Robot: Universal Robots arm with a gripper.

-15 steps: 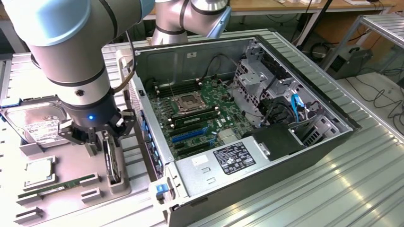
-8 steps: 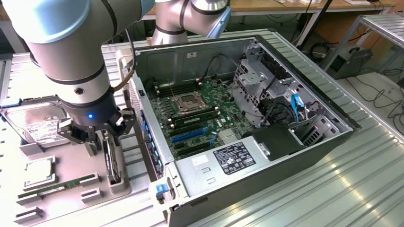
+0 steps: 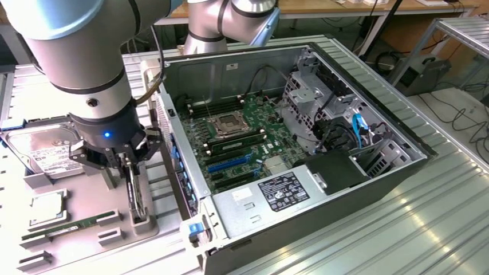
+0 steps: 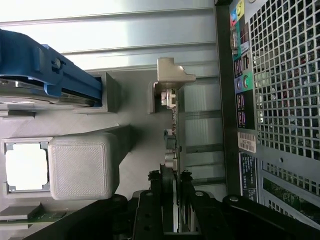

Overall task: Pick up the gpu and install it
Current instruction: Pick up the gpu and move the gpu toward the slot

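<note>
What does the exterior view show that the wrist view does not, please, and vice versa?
The exterior view adds the motherboard inside the open computer case, and the arm. The wrist view adds the case's perforated rear panel with coloured ports. Both share the gripper at the gpu, which stands on edge in its holder, plus the hard drive, the processor and the memory stick.

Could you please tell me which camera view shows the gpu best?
The wrist view: it looks along the gpu edge-on in its holder, close up. The exterior view shows it as a thin upright card beside the computer case, its top covered by the gripper.
</note>
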